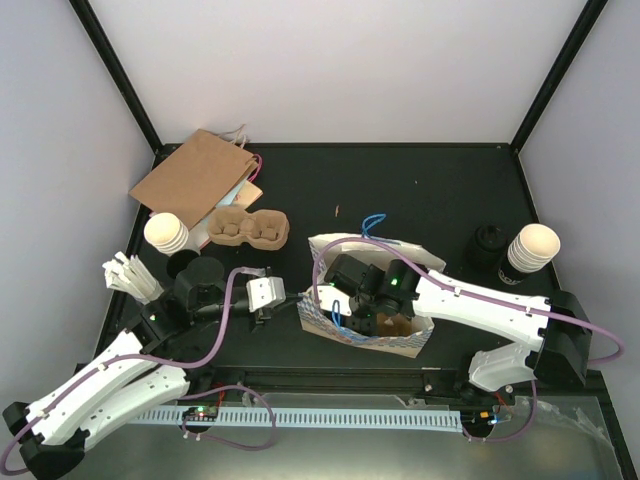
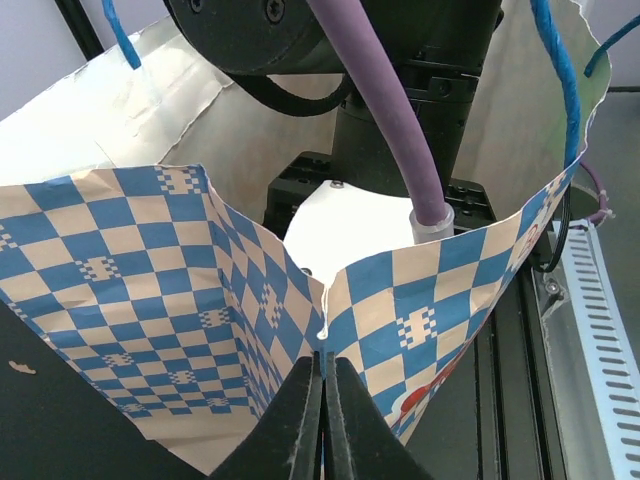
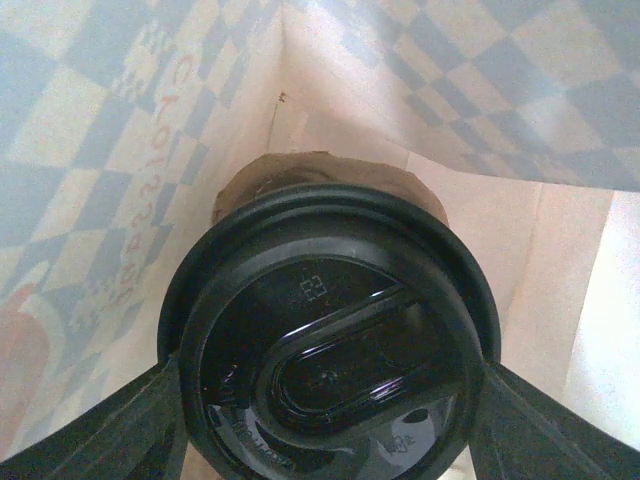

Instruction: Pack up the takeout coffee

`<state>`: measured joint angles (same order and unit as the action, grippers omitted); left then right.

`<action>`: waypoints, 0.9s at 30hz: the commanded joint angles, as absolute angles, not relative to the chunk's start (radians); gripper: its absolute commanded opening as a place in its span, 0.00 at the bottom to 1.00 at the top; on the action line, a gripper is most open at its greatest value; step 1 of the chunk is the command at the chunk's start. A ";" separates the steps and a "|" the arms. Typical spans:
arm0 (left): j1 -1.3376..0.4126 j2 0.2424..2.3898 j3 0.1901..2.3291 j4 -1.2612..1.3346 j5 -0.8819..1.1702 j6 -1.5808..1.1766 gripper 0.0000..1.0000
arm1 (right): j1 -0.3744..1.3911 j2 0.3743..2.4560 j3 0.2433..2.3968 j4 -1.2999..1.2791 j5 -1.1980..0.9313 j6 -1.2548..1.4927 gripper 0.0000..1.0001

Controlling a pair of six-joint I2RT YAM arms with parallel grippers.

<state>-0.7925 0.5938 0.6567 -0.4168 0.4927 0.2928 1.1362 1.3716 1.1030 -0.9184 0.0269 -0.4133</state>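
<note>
The right claw (image 3: 325,405) reaches down inside a blue-and-white checked paper bag (image 3: 100,120). Its two dark fingers (image 3: 100,430) press against opposite sides of a takeout coffee cup (image 3: 330,340), so the claw is clamped on it. The wrist camera shows only the cup's round black plastic lid, which fills the middle of the view.

The cup sits directly between the fingers and just beyond the palm. Its long axis is upright, in line with the claw's reach, and the lid faces back towards the wrist. A brown cardboard shape (image 3: 300,170) shows past the lid's far edge, lower in the bag, but what it is cannot be told. The bag's checked walls close in on the left and the far side.

The left claw (image 2: 322,395) is at the bag's near rim, with its fingers together and pinching the checked paper at a corner crease. From there, the right arm and its purple cable (image 2: 380,120) drop into the open mouth of the bag.

From above, the bag stands near the middle of the black table (image 1: 420,190). The right arm enters it from the right, and the left arm touches its left edge.

The right arm alone has the cup, so the next move looks like a straight descent along the cup's axis to the bag's floor, followed by a release. The left claw's pinch is probably what holds the mouth open for this.
</note>
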 commanded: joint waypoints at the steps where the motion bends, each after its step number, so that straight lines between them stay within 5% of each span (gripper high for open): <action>1: -0.796 0.590 0.675 -0.424 0.486 0.308 0.01 | 1.130 1.389 1.112 -0.924 0.063 -0.414 0.59; 27: -0.795 0.588 0.727 -0.441 0.480 0.198 0.02 | 1.196 1.336 1.086 -0.902 0.330 -0.370 0.57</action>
